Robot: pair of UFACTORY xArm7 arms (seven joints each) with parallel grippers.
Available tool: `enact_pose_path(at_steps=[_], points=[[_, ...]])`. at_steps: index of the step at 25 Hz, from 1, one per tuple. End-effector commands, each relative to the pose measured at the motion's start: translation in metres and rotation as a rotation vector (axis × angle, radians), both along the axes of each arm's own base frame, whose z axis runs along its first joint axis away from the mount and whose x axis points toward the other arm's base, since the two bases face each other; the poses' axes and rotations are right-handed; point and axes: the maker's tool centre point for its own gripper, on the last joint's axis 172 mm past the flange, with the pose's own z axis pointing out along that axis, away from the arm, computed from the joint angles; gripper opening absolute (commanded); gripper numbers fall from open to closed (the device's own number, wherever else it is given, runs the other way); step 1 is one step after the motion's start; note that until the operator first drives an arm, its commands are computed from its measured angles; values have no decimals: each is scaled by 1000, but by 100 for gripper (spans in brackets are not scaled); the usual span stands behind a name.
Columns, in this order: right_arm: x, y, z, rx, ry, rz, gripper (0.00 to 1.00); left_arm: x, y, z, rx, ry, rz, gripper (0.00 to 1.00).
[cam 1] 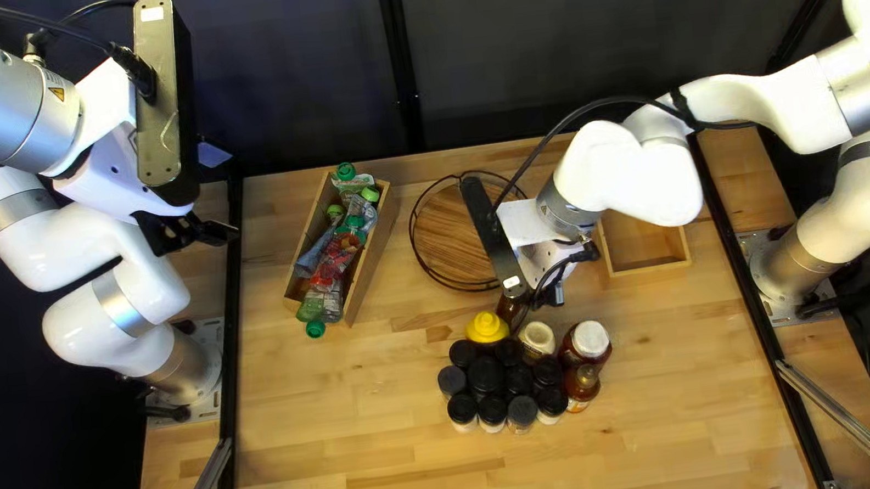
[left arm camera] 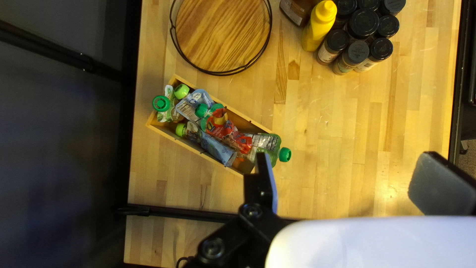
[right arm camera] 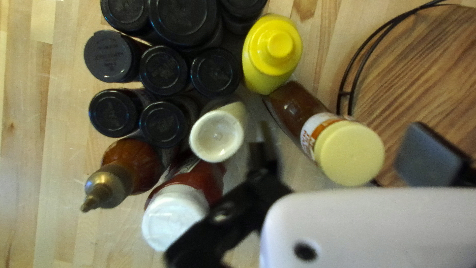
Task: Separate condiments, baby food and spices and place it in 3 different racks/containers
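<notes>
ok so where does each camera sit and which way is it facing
Top left view: above the table's near edge, slanting down toward the far edge; left arm, right arm show.
Left wrist view: on that wrist, looking down past left tool at pouch box.
Right wrist view: on that wrist, looking down past right tool at jars.
All share the yellow bottle, round board.

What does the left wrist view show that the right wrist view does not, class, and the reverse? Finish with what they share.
Left wrist only: wooden box, pouches, left gripper.
Right wrist only: white-capped red bottle, amber bottle with pointed nozzle, right gripper.
Both: yellow bottle, black-lidded jars, round wooden tray.
</notes>
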Motion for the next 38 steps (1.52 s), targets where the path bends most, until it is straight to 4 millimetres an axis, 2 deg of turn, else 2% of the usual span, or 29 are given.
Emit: enact_pose_path(at_steps=[1, 9, 11, 15, 18, 19, 21, 25, 33, 38], points=[[-17, -1, 16, -19, -5, -13, 0, 0, 0, 0, 0, 0, 0, 100], [-45, -16, 79, -54, -39, -26, 0, 0, 0, 0, 0, 0, 0, 100], [-56, -26, 103, -63, -43, -33, 0, 0, 0, 0, 0, 0, 0, 100], [-85, -47, 136, -77, -46, -75, 0, 0, 0, 0, 0, 0, 0, 100], [-112, -61, 147, -75, -42, -126, 0, 0, 0, 0, 0, 0, 0, 100], [-118, -63, 148, -74, -41, -140, 0, 0, 0, 0, 0, 0, 0, 100], [-144, -78, 146, -69, -35, -201, 0, 0, 0, 0, 0, 0, 0, 100], [-170, -91, 132, -51, -31, -320, 0, 0, 0, 0, 0, 0, 0, 100], [-186, -94, 108, -45, -7, -635, 0, 0, 0, 0, 0, 0, 0, 100], [-204, -96, 93, -41, -13, -745, 0, 0, 0, 0, 0, 0, 0, 100]])
